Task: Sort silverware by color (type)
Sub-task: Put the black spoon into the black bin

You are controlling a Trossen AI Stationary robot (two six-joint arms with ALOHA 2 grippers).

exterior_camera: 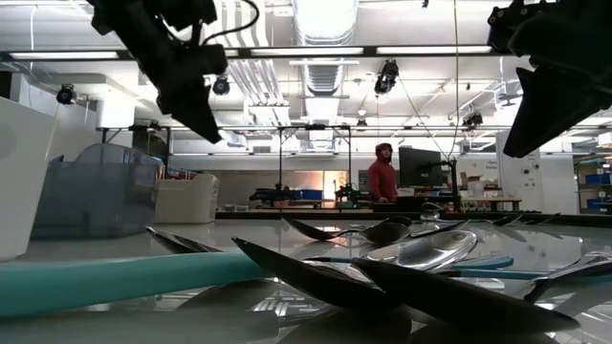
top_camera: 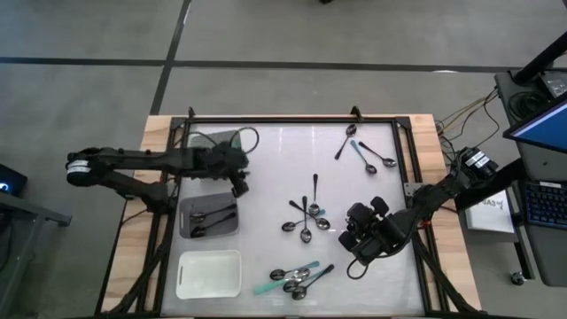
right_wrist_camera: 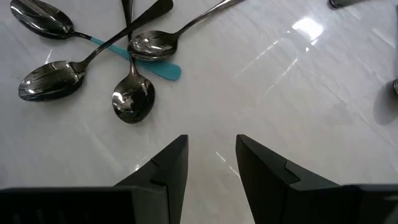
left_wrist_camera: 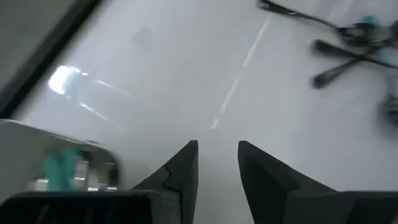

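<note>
Spoons lie in three loose groups on the white table: a crossed cluster [top_camera: 306,217] in the middle, a pile [top_camera: 297,279] with teal and black handles by the near edge, and a few [top_camera: 363,152] toward the far right. My left gripper [top_camera: 239,188] hangs open and empty above bare table just beyond the grey tray [top_camera: 184,221], which holds black-handled spoons [top_camera: 213,219]. My right gripper [top_camera: 353,246] hovers open and empty to the right of the middle cluster [right_wrist_camera: 134,93]. Its fingers point at that cluster.
A white tray [top_camera: 209,273] sits near the near-left corner. Another greyish tray [top_camera: 208,142] lies under the left arm at the far left. A teal piece [left_wrist_camera: 62,168] shows inside a tray in the left wrist view. A black frame [top_camera: 403,168] borders the table. A person [exterior_camera: 382,177] stands far behind.
</note>
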